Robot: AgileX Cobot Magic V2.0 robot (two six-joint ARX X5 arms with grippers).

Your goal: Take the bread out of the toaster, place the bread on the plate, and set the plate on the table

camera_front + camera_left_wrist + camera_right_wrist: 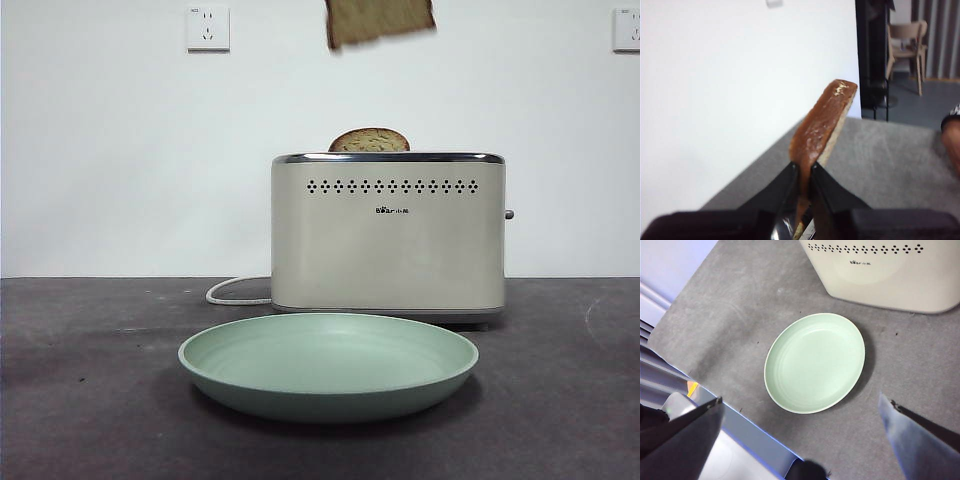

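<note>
The bread [380,20] hangs high above the toaster [388,235], cut off by the picture's top edge. In the left wrist view my left gripper [802,175] is shut on the bread [822,125], gripping its lower edge, crust towards the camera. A second, narrower slice [369,140] pokes out of the toaster's slot. The mint-green plate [328,365] lies flat on the table [80,400] in front of the toaster. My right gripper [801,399] is open and empty, hovering off to the side of the plate [815,362] and the toaster [880,270].
A white cord [235,292] runs from the toaster's left side across the table. The toaster's lever [509,214] sticks out on its right. Wall sockets [208,28] sit on the white wall behind. The table's near edge [740,415] shows in the right wrist view.
</note>
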